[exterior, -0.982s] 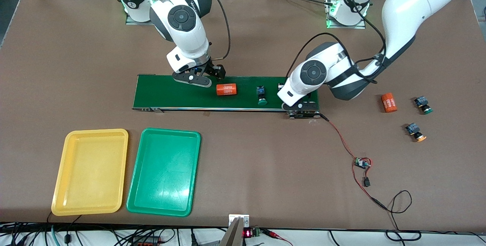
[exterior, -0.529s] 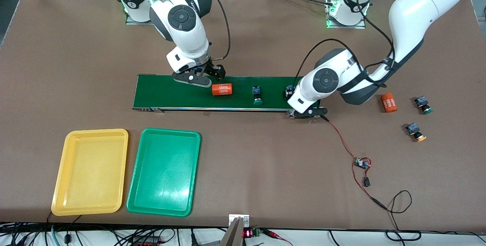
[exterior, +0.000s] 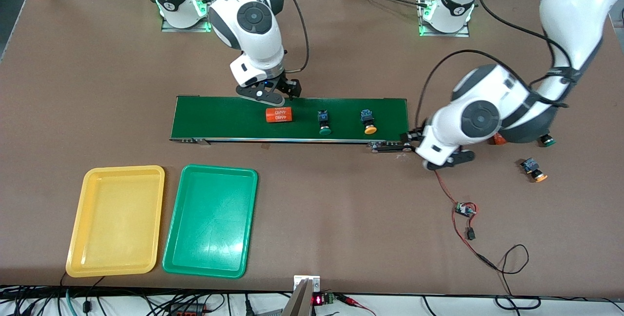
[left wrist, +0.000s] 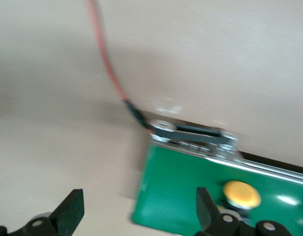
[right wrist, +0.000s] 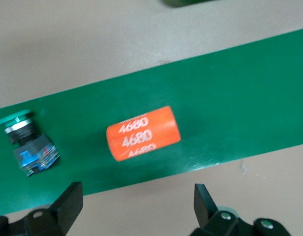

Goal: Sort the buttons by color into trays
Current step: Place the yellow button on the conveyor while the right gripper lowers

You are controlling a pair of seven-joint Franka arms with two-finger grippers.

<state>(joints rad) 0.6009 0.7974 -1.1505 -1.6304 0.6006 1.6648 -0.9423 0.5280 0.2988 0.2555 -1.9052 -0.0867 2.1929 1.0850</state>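
Front view, glossy rounded-corner trays [exterior: 209, 220], round-capped buttons [exterior: 368, 121]

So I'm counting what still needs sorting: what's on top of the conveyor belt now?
On the conveyor belt lie an orange cylinder, a green-capped button and a yellow-capped button. The right gripper hides a little of the belt's edge.

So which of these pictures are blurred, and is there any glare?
Left wrist view: blurred throughout, the red wire and the orange-yellow button look soft. Right wrist view: slightly soft, yet the orange cylinder still reads 4680. Front view: sharp, with pale glare on the green tray.
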